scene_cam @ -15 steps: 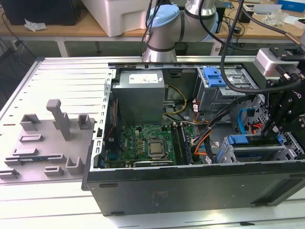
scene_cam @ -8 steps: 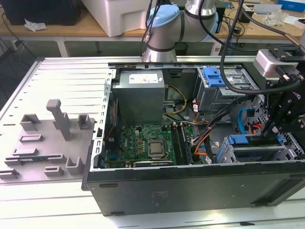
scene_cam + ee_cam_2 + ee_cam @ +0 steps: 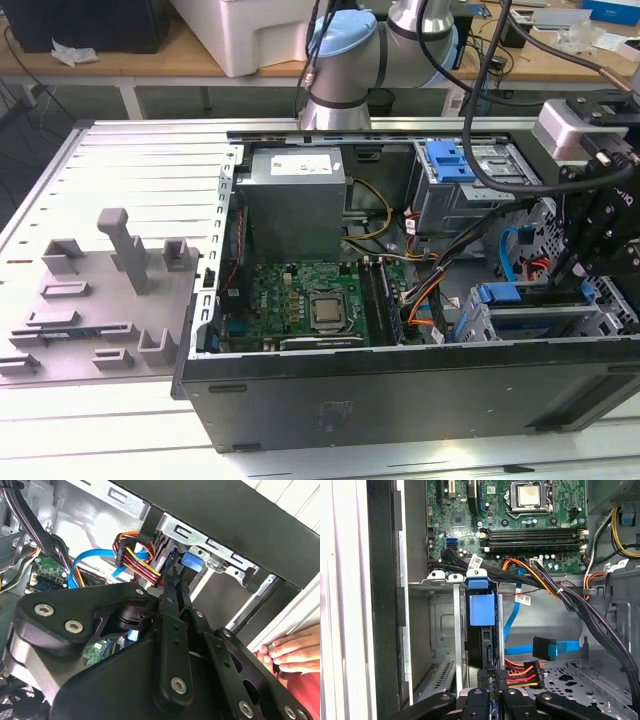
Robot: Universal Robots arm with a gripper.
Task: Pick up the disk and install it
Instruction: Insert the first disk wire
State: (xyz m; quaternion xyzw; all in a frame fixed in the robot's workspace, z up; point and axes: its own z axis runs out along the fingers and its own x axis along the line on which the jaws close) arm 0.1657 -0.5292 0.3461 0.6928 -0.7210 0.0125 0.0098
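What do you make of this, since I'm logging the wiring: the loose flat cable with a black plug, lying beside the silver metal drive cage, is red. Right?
No. The flat cable with the black plug is blue, not red. The first wrist view shows it lying beside the silver metal drive cage.

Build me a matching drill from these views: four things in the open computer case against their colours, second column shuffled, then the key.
1. flat thin data cable
2. square processor chip
3. circuit motherboard
4. boxy power supply

A. green
B. grey
C. blue
D. silver

Pairs: 1-C, 2-D, 3-A, 4-B
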